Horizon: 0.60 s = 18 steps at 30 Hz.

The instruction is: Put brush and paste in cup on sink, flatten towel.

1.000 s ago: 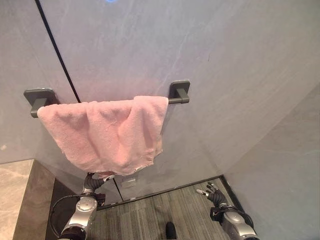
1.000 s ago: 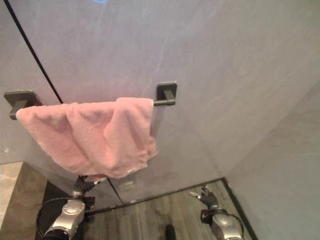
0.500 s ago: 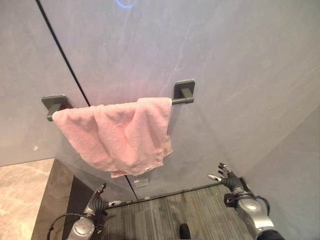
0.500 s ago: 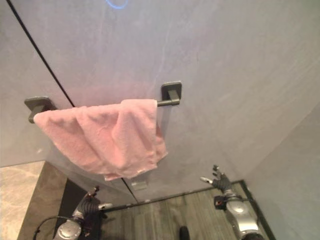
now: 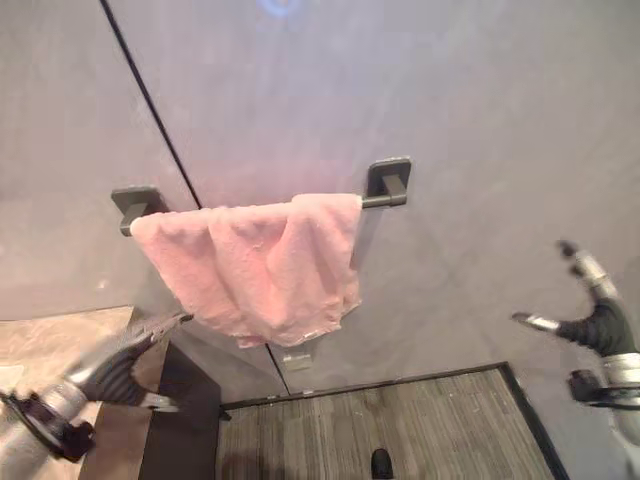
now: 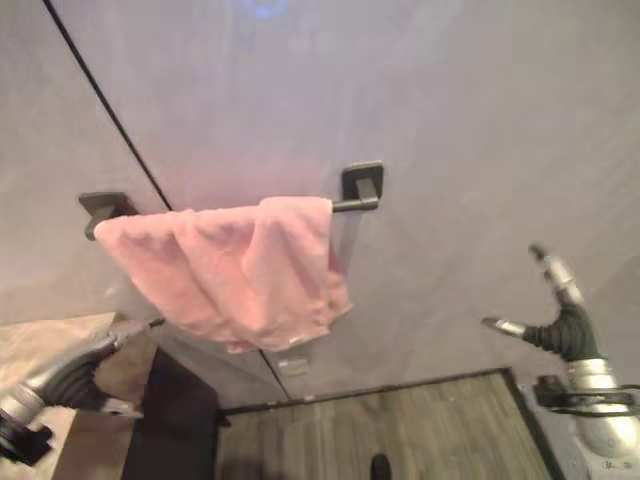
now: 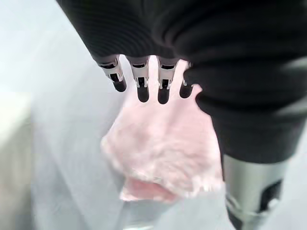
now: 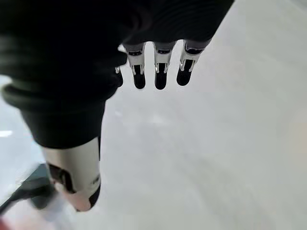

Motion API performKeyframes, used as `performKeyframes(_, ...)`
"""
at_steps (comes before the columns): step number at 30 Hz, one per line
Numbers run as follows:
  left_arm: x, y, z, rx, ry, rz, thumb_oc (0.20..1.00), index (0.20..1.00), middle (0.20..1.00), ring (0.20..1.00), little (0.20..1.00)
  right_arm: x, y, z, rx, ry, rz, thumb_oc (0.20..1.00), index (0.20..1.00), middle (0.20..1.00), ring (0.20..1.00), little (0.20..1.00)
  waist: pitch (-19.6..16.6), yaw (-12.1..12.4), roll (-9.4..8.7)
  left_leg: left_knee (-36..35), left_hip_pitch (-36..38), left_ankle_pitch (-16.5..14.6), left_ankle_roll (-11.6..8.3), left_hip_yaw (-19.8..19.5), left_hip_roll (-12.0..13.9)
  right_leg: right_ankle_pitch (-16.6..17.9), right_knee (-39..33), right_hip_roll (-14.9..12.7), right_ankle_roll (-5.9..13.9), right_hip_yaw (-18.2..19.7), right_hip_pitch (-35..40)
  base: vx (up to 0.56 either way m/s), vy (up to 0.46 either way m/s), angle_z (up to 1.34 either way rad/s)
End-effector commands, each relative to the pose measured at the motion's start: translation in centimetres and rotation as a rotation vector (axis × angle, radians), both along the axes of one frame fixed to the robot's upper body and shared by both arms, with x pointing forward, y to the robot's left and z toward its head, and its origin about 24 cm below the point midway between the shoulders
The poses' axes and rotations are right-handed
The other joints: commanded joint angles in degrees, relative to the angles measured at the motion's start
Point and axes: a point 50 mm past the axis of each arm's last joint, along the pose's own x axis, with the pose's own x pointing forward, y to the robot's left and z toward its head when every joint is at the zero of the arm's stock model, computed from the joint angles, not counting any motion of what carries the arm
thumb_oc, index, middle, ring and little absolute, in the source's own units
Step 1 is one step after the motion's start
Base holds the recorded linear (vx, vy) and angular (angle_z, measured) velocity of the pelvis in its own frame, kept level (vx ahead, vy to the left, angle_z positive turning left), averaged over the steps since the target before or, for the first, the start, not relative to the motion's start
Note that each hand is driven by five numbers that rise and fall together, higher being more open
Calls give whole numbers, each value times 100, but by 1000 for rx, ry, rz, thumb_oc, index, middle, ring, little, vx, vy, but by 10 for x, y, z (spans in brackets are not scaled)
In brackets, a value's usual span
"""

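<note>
Both hands have risen toward the bunched pink terry towel [image 5: 262, 262] since a second ago.
It hangs over the dark grey wall rail [image 5: 380, 198]. The left hand [image 5: 112, 365], fingers relaxed and empty, is below-left; the right hand [image 5: 592, 315], splayed and empty, well right.

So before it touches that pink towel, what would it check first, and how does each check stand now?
1. Towel hangs on the bar: ok.
2. Towel lies flat: not ok, it is bunched with folds toward the bar's left end.
3. Left hand free to grasp: ok, fingers straight, holding nothing.
4. Right hand free: ok, open, off to the right of the towel.
5. Hands touching the towel: not ok, both are apart from it.
</note>
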Motion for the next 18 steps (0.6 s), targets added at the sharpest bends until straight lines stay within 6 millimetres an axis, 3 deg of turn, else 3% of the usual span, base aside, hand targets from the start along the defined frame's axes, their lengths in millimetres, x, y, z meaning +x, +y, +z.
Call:
performKeyframes(1,0,23,22,8,-240,91,1000,1000,1000,1000,1000,1,6,37,-138,-273,3,1000,1000,1000,1000,1000,-86,9,-284,63,-194,176,-158,-78,32,-47,63,-369,483,-163,182,-17,-10,16)
performKeyframes(3,-6,28,49,153,-440,119,1000,1000,1000,1000,1000,-9,19,57,-217,-413,27,1000,1000,1000,1000,1000,-146,57,-340,63,-188,103,-174,-188,29,-99,49,-388,501,-252,258,33,-5,39)
performKeyframes(5,-6,27,52,190,-490,112,1000,1000,1000,1000,1000,-9,25,60,-220,-449,52,1000,1000,1000,1000,1000,-132,71,-357,63,-189,106,-175,-205,21,-102,53,-398,502,-269,268,4,7,41)
performKeyframes(6,-4,26,57,193,-576,96,1000,1000,1000,1000,1000,-7,38,63,-204,-488,125,1000,1000,1000,1000,1000,-131,114,-379,63,-182,114,-180,-213,5,-96,47,-417,507,-286,283,-11,8,14)
performKeyframes(12,3,13,52,131,-602,21,1000,1000,1000,1000,1000,1,63,69,-295,-505,255,1000,1000,1000,1000,1000,-122,178,-403,63,-172,130,-175,-184,-13,-73,45,-440,512,-269,290,-7,6,0)
performKeyframes(18,18,-4,44,127,-580,-100,1000,1000,1000,1000,1000,24,93,68,-371,-444,450,1000,1000,1000,1000,1000,-57,254,-410,63,-209,174,-170,-126,-34,-2,39,-473,526,-224,228,-17,18,-6)
